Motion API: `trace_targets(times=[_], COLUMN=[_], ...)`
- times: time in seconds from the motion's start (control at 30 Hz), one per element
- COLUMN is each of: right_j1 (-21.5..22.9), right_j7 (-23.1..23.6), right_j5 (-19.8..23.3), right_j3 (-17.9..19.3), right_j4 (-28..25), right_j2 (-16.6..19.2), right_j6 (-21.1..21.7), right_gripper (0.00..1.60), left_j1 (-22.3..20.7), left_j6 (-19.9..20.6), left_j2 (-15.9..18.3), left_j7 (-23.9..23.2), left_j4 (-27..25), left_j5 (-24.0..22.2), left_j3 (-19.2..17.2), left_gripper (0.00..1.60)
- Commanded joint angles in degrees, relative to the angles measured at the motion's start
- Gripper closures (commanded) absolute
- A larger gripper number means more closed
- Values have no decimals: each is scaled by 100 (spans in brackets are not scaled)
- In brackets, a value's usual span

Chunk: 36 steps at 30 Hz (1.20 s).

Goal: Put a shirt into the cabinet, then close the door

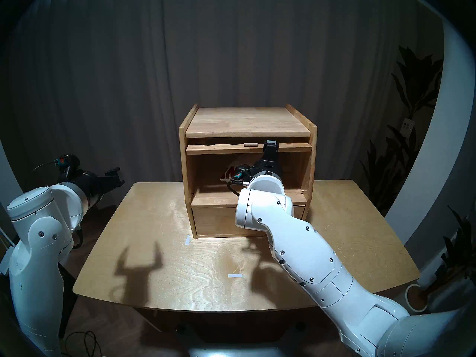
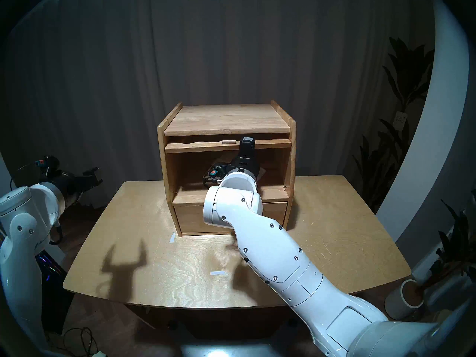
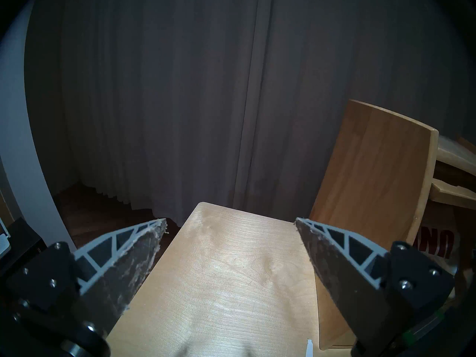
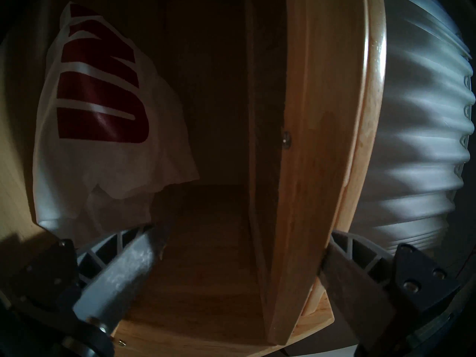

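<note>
The right pincer, spread wide and empty, straddles the raised door edge-on, one finger inside the cabinet near the shirt, while the left pincer, also wide, hangs well off the surface

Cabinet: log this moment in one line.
shirt: in cabinet | door: up, open | right gripper: open, astride door edge | left gripper: open, empty
</note>
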Motion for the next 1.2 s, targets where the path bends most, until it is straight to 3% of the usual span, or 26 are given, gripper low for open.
trace_targets(times=[0.0, 0.27, 0.3, 0.33, 0.37, 0.4, 0.43, 0.73, 1.17], right_j1=[378, 293, 286, 247, 212, 206, 157, -31, -109], right_j7=[76, -637, -618, -757, -899, -884, -1066, -1857, -1961], right_j5=[-177, 506, 564, 661, 733, 774, 871, 1255, 1274], right_j3=[-27, 162, 149, 165, 166, 156, 172, 207, 205], right_j4=[4, 76, 44, 54, 82, 67, 76, 46, -70], right_j2=[-43, -67, -12, 6, 15, 45, 41, 77, 115], right_j6=[-141, -201, -228, -269, -294, -334, -373, -563, -527], right_gripper=[0, 3, 37, 88, 103, 151, 160, 160, 160], left_j1=[-5, 5, 4, 6, 9, 10, 12, 19, 19], left_j6=[-69, -81, -80, -82, -85, -86, -88, -95, -93], left_j2=[21, 18, 17, 16, 15, 15, 13, 6, -4], left_j7=[-37, -68, -70, -74, -78, -81, -86, -108, -126], left_j4=[-81, -81, -81, -81, -81, -81, -81, -81, -81], left_j5=[53, 79, 79, 83, 88, 91, 96, 118, 138], left_j3=[-47, -51, -51, -52, -53, -53, -54, -58, -59], left_gripper=[0, 0, 0, 0, 0, 0, 0, 0, 0])
